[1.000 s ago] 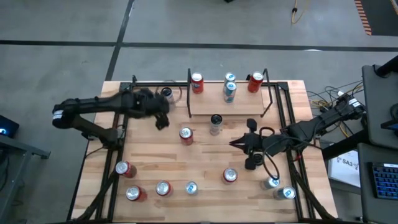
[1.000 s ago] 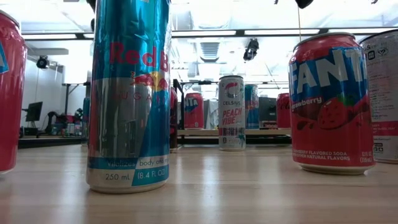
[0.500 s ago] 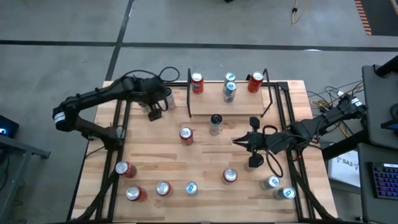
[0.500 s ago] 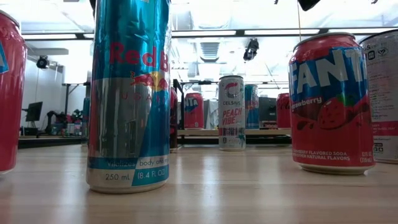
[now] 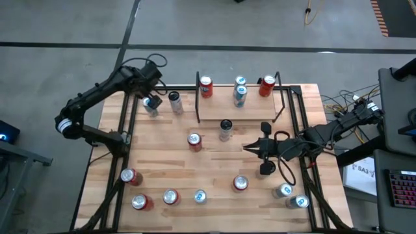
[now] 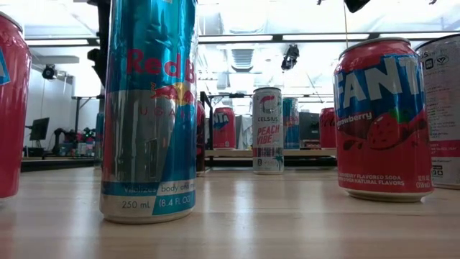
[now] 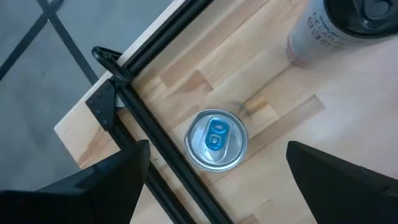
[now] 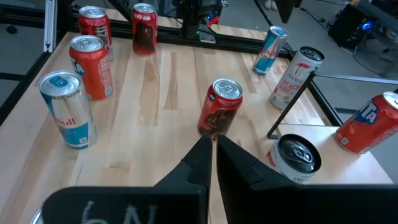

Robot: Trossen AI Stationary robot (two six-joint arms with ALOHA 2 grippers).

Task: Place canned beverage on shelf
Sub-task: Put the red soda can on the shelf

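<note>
A silver can with a blue tab stands upright on the table near its far left corner, beside the black frame rail. My left gripper hangs open above it, pointing down, one finger on each side and clear of it. The shelf lies at the far middle and bears several cans, among them a red one and a blue one. My right gripper hovers shut over the table's right middle, holding nothing.
A white can with a dark top stands just right of my left gripper. A dark-topped can and a red can stand in front of the shelf. Several more cans line the near edge.
My left gripper has swung from over the table beside the shelf's left rail toward the far left corner and has turned as it went. It now hangs over the blue-tabbed can, its fingers still open. No can has moved.
</note>
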